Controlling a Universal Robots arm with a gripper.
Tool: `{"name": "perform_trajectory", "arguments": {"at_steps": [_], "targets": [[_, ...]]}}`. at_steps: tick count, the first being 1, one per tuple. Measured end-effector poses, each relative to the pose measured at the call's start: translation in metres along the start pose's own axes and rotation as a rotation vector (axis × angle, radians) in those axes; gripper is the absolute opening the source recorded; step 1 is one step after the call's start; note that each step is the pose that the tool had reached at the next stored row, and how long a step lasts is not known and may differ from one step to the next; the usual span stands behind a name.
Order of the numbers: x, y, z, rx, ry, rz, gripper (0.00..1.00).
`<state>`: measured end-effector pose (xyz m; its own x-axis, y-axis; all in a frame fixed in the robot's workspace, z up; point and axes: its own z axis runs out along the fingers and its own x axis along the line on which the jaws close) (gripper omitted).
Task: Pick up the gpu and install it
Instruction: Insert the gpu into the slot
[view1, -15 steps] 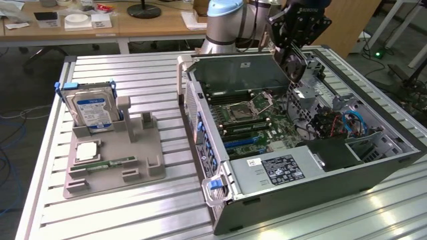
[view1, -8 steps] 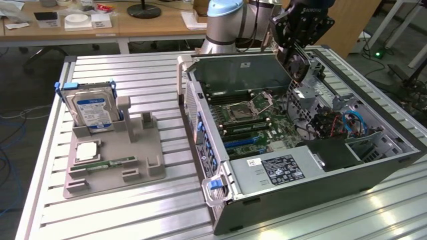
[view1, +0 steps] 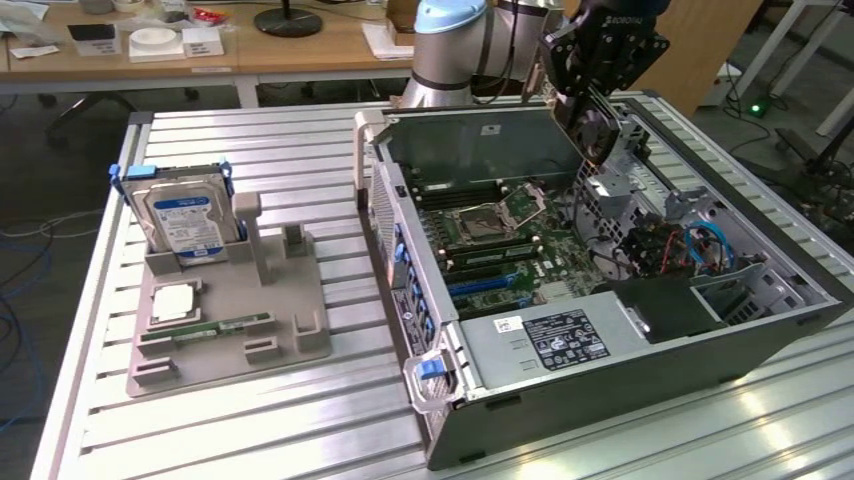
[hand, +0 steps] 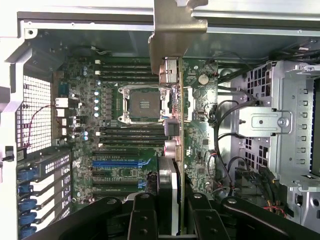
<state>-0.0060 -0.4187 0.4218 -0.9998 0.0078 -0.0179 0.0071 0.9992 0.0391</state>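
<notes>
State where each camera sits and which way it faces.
Exterior view: off the arm, raised, looking down over the slatted table at the parts fixture and open computer case; shows the arm and gripper holding the gpu over the case.
Wrist view: on the wrist, looking down along the gpu into the case at the motherboard; shows the gripper's dark fingers.
Shared: gpu, gripper, motherboard, case.

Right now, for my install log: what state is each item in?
Dark grey computer case: side open.
Green expansion card with dark cooler: held above the case, unseated.
Jaws: shut on the card.
Silver hard drive with blue-white label: upright in holder.
Narrow green memory stick: on its long edge in the fixture.
</notes>
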Motion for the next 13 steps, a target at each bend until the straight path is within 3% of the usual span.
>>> {"name": "perform_trajectory", "arguments": {"at_steps": [4,13], "targets": [[0.0000,0.0000,0.0000,-0.0001,0.0002,-0.007,0.28],[0.0000,0.0000,0.0000,-0.0029,0.0062,-0.160,0.28]]}}
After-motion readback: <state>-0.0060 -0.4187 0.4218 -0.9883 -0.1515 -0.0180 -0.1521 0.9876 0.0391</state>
